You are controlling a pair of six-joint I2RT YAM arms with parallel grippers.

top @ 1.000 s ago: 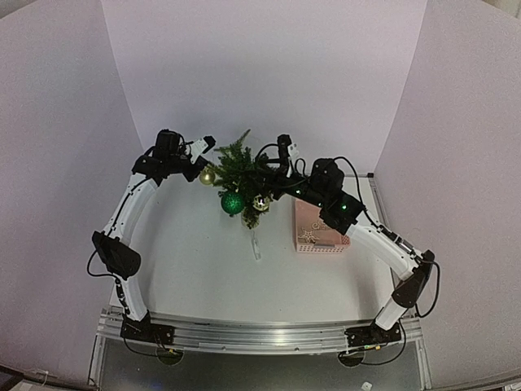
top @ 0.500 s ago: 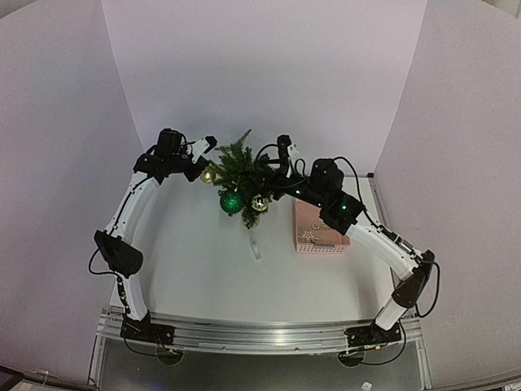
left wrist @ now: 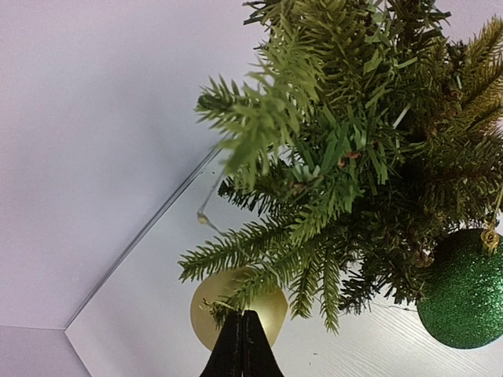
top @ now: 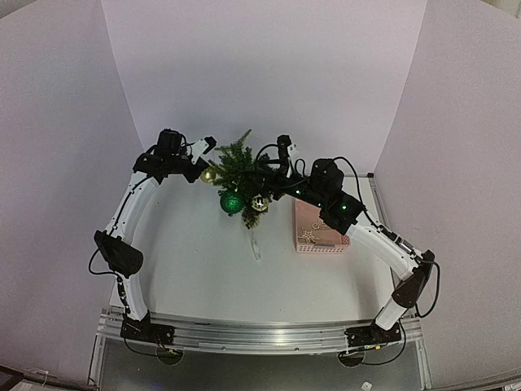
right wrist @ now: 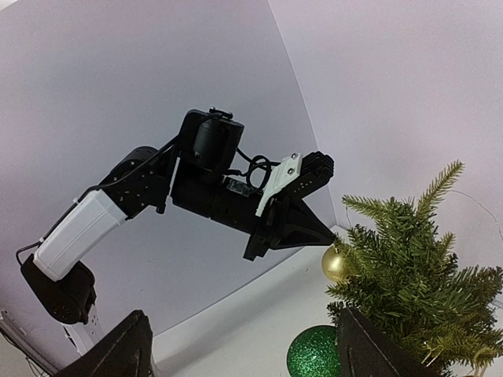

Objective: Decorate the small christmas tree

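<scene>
While the small christmas tree (top: 238,167) stood at the back of the table (top: 203,273) between both arms, the left gripper (left wrist: 242,334) was clenched at the gold bauble (left wrist: 206,310), perhaps on its thread. With the right gripper (right wrist: 245,330) gaping beside the branches, any tug could topple the tree.

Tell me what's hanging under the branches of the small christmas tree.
A green glitter ball and a gold ball hang below the small christmas tree; the overhead view shows another small gold ornament. Needles hide the trunk and where each one attaches.
</scene>
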